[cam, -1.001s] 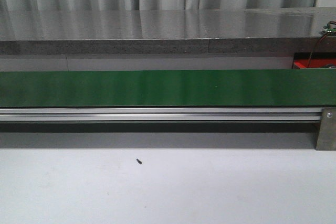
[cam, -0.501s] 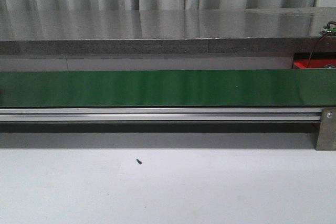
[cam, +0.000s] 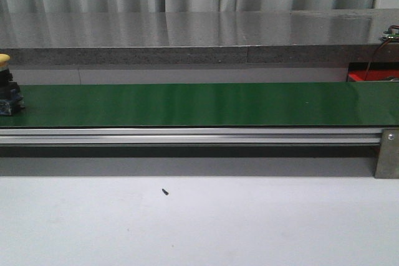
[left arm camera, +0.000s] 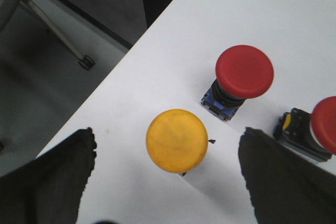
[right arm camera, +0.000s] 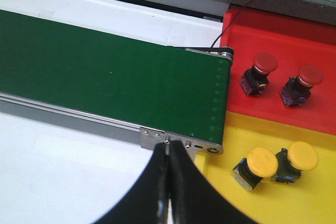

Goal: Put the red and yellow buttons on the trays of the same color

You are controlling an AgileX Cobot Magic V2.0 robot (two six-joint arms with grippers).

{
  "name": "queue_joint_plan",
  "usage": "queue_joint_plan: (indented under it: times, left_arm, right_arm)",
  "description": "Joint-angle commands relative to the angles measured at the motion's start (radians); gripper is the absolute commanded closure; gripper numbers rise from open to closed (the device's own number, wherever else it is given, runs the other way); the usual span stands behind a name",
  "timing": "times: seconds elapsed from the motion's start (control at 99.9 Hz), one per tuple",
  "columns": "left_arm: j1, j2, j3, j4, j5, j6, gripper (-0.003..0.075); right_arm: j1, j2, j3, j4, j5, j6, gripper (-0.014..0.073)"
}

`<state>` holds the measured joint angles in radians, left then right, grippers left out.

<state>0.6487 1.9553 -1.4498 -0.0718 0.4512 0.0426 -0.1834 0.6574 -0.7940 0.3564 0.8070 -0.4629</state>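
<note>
left tool (left arm camera: 167, 169) spread wide, right tool (right arm camera: 169, 182) closed

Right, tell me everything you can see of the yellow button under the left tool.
The yellow button has a round, domed, matte yellow cap, seen from straight above so its base is almost hidden; only a dark sliver shows at the lower edge. It stands upright on the white table, apart from the two red buttons beside it. It lies between the open fingers of the left tool, which do not touch it.
</note>
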Motion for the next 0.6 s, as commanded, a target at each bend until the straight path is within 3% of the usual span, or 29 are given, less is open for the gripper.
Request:
queue_joint_plan:
  times: [0.0, 0.591]
  left_arm:
    - [0.004, -0.02, -0.06, -0.002, -0.039, -0.009, 0.0166]
    - [-0.007, 0.116, -0.171, 0.005, 0.029, -0.009, 0.0167]
  right_arm:
    - [0.001, -0.002, -0.021, 0.025, -0.056, -0.007, 0.0662]
    - [0.001, -0.002, -0.021, 0.025, -0.057, -0.007, 0.0662]
